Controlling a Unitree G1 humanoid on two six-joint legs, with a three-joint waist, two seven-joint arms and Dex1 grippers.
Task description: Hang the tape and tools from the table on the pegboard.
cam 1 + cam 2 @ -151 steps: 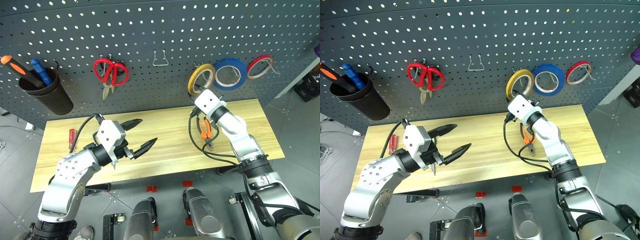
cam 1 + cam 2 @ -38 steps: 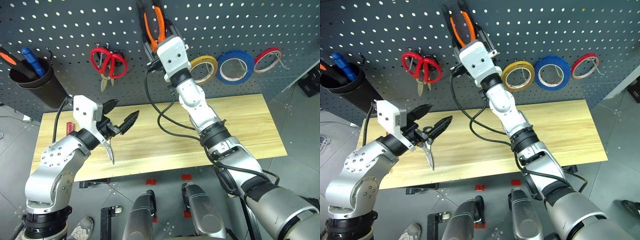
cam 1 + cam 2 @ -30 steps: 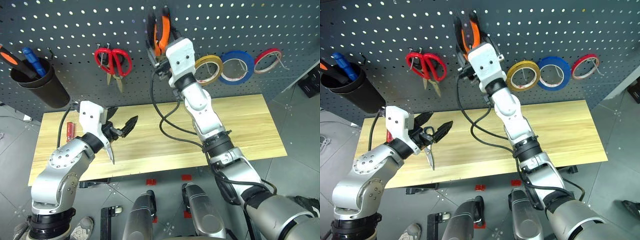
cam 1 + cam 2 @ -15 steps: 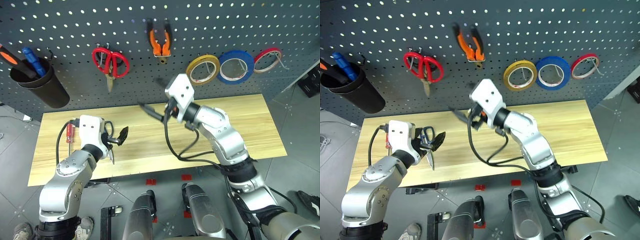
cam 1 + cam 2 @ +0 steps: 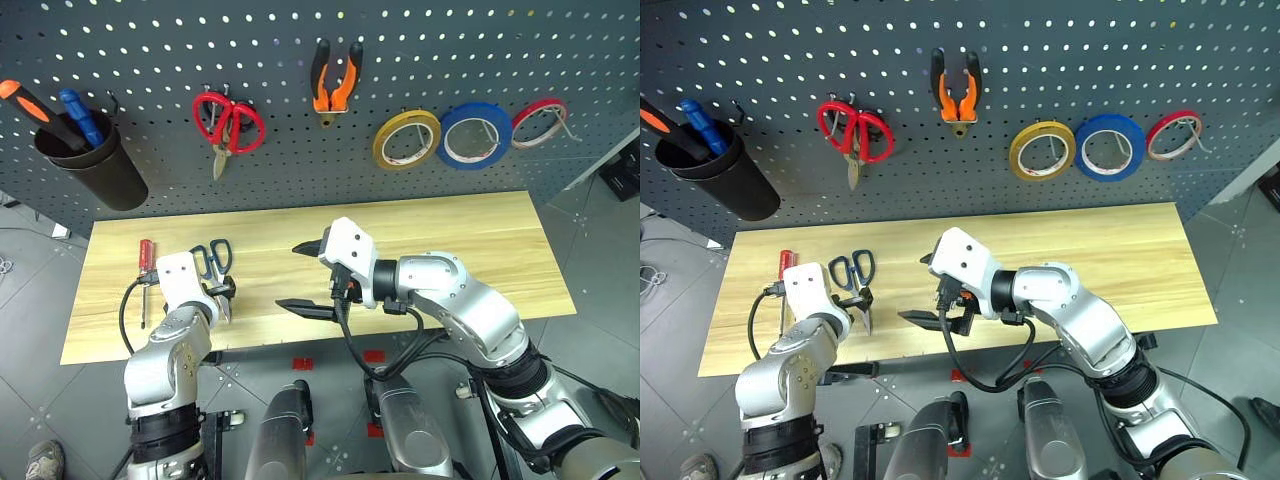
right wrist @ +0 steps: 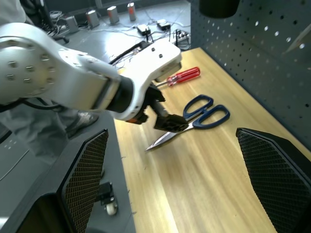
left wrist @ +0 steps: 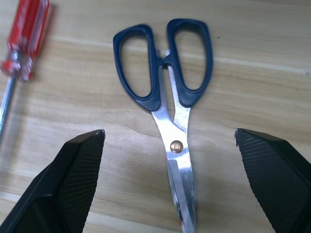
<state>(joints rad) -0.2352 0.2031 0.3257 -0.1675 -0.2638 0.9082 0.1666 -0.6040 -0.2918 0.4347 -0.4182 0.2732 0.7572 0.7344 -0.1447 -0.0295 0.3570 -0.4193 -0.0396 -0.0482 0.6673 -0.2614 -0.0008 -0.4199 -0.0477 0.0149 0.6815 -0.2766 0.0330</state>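
On the dark grey perforated pegboard point(image 5: 150, 60) I count three tape rings, one pair of orange-handled pliers point(image 5: 335, 78) and one pair of red scissors. On the light wood tabletop point(image 5: 480, 225) lie one pair of blue-handled scissors point(image 7: 167, 97) and one red-handled screwdriver point(image 5: 146, 262). My left fingers point(image 7: 63, 189) stand spread astride the blades; I'd close squarely at the pivot. My right fingers point(image 5: 310, 305) are spread, empty.

I see the orange-handled pliers point(image 5: 335, 78) and yellow tape point(image 5: 406, 139) hanging on the pegboard point(image 5: 420, 50); blue-handled scissors point(image 5: 215, 272) and the red screwdriver point(image 5: 146, 271) lie flat at the table's point(image 5: 480, 240) left end.
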